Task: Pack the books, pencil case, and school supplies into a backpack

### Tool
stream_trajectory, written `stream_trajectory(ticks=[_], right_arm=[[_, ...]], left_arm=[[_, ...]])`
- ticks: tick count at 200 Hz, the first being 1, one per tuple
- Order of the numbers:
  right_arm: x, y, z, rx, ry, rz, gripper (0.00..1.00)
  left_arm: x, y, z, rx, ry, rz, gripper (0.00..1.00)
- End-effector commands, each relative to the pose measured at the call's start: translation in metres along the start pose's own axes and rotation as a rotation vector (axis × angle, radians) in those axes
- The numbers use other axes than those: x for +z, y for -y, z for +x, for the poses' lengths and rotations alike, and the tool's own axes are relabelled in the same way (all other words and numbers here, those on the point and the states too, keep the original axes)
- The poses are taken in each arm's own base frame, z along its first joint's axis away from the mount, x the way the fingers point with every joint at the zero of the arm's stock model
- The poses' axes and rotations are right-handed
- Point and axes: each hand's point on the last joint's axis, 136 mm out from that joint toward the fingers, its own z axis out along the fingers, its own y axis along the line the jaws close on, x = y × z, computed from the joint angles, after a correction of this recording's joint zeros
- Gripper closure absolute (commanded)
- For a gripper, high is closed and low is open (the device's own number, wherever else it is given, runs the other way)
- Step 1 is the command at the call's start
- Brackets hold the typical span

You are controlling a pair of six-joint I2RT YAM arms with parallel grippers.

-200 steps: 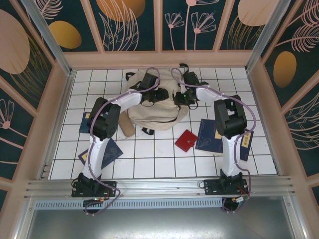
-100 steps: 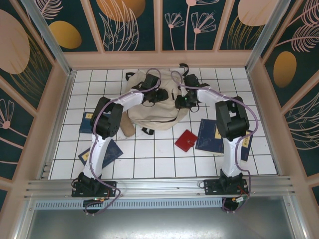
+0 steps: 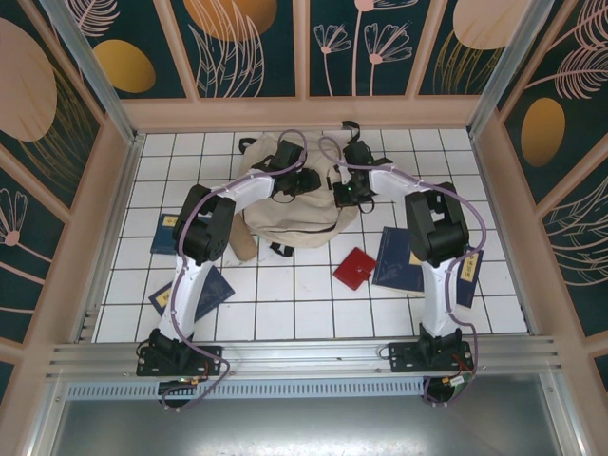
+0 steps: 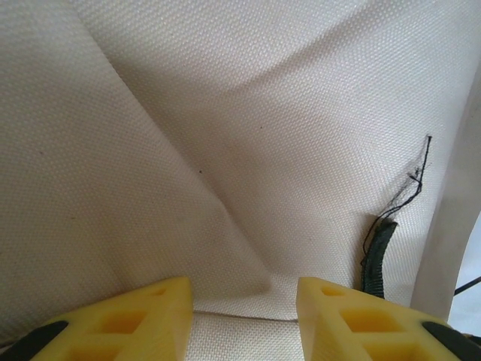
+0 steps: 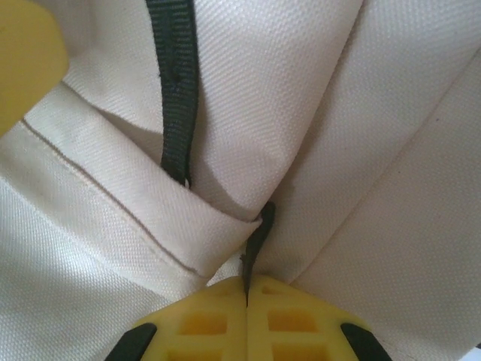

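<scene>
The cream backpack (image 3: pixel 290 195) lies at the far middle of the tiled table (image 3: pixel 294 304), with both arms reaching onto it. The right gripper (image 5: pixel 246 289) is clenched, its yellow fingers (image 5: pixel 218 320) pressed together on a thin dark strip at a fold of the fabric. The left gripper (image 4: pixel 244 301) has its fingers (image 4: pixel 143 320) parted, cloth bunched between them; whether it grips is unclear. A red case (image 3: pixel 354 268) and navy books (image 3: pixel 399 258) lie nearby.

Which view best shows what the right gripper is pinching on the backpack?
The right wrist view: the right gripper is shut on a thin dark strip at a fold of the backpack. The top external view shows it pressed on the bag's right side without detail. The left wrist view shows bare fabric and a frayed strap end.
</scene>
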Motion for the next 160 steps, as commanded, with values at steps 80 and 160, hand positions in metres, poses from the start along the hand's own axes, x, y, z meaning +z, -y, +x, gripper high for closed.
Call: stream_trajectory(ticks=[80, 160], right_arm=[[-0.069, -0.068, 0.006, -0.098, 0.231, -0.371, 0.98], [-0.065, -0.061, 0.026, -0.237, 0.269, -0.388, 0.86]], left_arm=[[0.015, -0.022, 0.023, -0.084, -0.09, -0.047, 0.6], [-0.063, 0.041, 0.009, 0.027, -0.077, 0.135, 0.45]])
